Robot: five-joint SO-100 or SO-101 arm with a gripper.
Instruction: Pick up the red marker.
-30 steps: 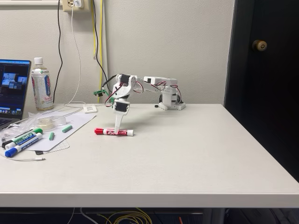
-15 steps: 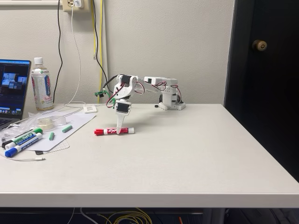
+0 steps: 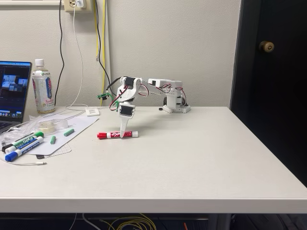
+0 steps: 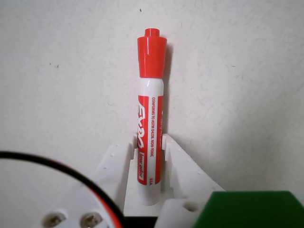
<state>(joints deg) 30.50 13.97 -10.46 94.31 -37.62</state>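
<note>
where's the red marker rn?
Fixed view: red marker lies on the table, left of centre, under the gripper. Wrist view: the fingers flank its barrel.

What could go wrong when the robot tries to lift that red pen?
1. The gripper holds the red marker near its white end, not the middle, so the capped end might droop or twist as it rises.
2. The fingers look narrow against a smooth, round barrel, so it may slip out and roll across the table.
</note>
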